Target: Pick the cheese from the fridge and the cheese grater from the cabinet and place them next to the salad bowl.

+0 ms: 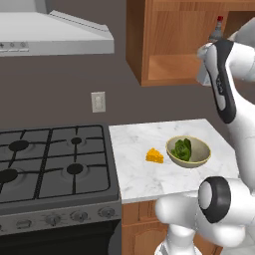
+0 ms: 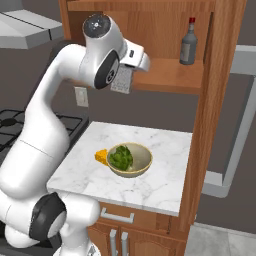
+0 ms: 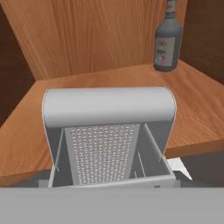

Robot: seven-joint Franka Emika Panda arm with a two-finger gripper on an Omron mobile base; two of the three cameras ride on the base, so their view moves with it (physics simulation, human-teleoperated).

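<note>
One cheese grater [image 3: 108, 139] sits right in front of our hand, which is holding it, bottle [image 3: 167, 40] beyond on the cabinet [image 3: 87, 35] shelf.

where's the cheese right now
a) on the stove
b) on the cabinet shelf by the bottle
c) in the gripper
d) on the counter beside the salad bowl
d: the cheese lies on the marble counter right next to the salad bowl.
</note>
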